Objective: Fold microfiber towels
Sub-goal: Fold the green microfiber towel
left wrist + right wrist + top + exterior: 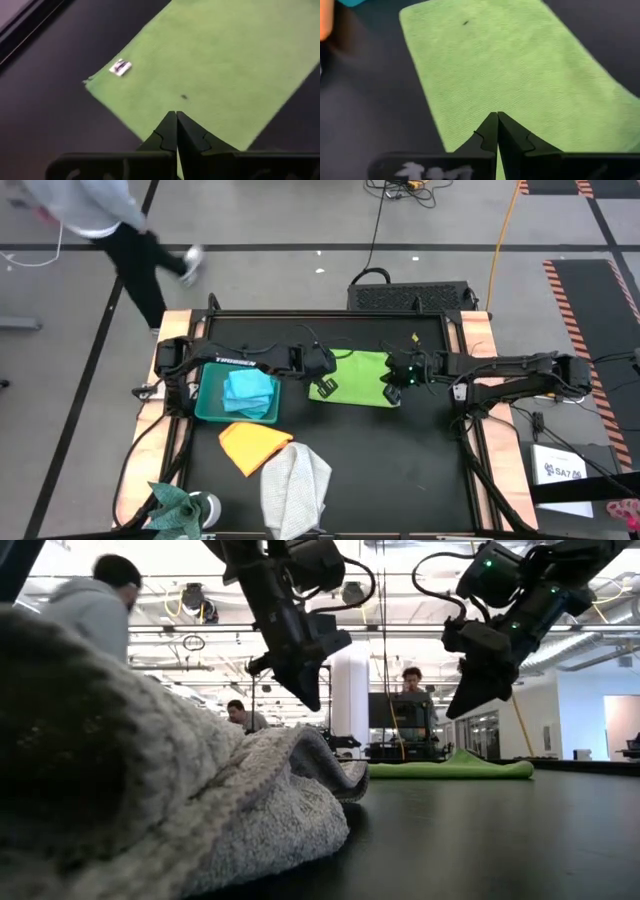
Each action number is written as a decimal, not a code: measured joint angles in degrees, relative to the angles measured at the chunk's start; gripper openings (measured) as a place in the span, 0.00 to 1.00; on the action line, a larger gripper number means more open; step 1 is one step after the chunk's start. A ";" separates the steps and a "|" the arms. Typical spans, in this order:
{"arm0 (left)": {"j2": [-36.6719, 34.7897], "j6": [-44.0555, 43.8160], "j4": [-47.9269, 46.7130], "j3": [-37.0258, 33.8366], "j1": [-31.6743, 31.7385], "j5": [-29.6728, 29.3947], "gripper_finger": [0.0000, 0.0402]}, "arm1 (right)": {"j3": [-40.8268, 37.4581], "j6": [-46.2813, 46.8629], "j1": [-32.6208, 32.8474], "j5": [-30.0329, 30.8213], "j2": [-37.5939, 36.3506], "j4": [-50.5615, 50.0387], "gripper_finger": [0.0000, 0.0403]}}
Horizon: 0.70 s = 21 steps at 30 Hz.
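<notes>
Lime towel (215, 65)'s white tag (120, 67) perhaps left-wrist-only.

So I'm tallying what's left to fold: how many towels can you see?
5. Lime green towel spread mid-table; light blue towel in the teal bin; orange-yellow towel, light grey towel and teal towel along the front. More could hide in the bin.

Open robotics lab; taped floor (70, 360), loose cables (500, 240), ceiling ducts (560, 635), people (95, 600) at workstations.
</notes>
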 joint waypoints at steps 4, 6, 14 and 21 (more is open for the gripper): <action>0.00 -0.43 -1.14 0.00 0.68 0.28 0.00 | 1.00 -3.07 -3.13 -0.14 0.02 -0.84 0.00; 0.00 -0.98 -1.26 0.00 0.91 0.50 0.01 | 1.98 -4.51 -5.35 -0.14 0.04 -2.91 0.01; 0.00 -1.85 -1.22 0.00 1.91 2.78 0.01 | 3.98 -9.69 -16.27 -1.75 0.02 -6.40 0.11; 0.00 -2.78 -1.18 0.00 3.32 2.87 0.07 | 3.98 -10.20 -20.42 -3.09 0.46 -10.47 0.25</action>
